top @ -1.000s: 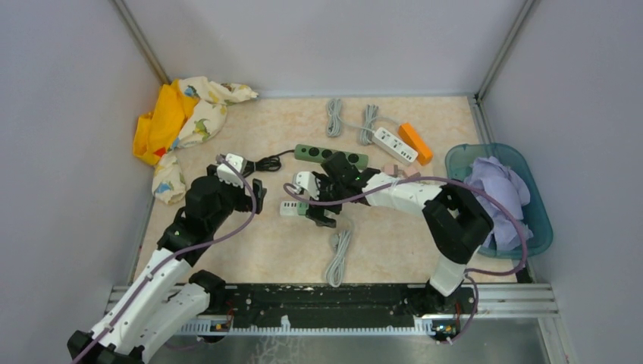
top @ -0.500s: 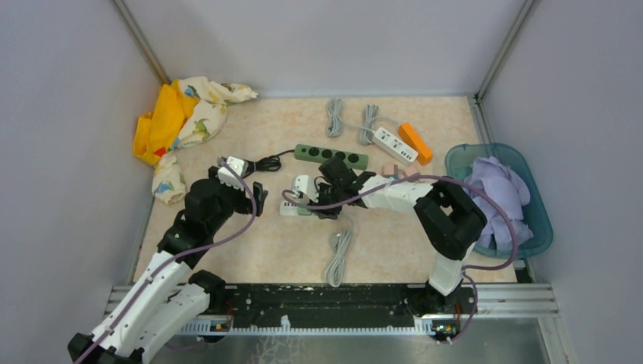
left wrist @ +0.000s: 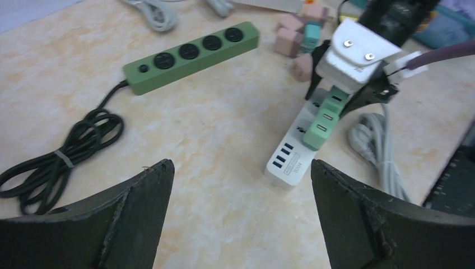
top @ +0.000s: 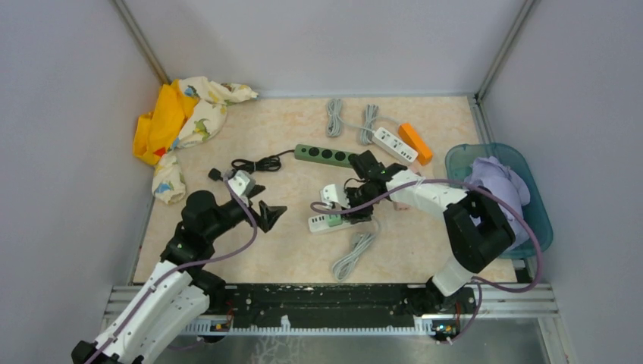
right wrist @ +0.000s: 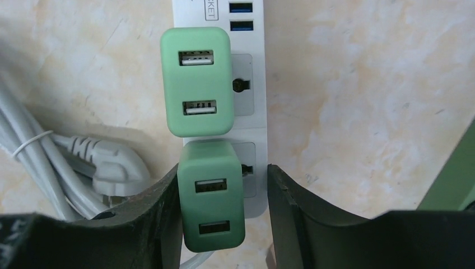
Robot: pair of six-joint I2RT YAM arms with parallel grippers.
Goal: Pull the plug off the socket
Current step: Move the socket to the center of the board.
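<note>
- Green charger plug, the nearer of two on a white power strip, is seated in its socket near the middle of the table. A second green plug sits just beside it.
- Right gripper is shown spread, with one finger on either side of the nearer plug. One finger appears to touch the plug, while the other stands just apart.
- Left gripper is shown wide open near the strip, with nothing gripped.
- For a clean pull, the plug should be pinched squarely on its flat sides and drawn straight out along the pins.
- The strip is likely to be lifted with the plug unless it is pressed down, and the free left gripper is not in place for that.
</note>
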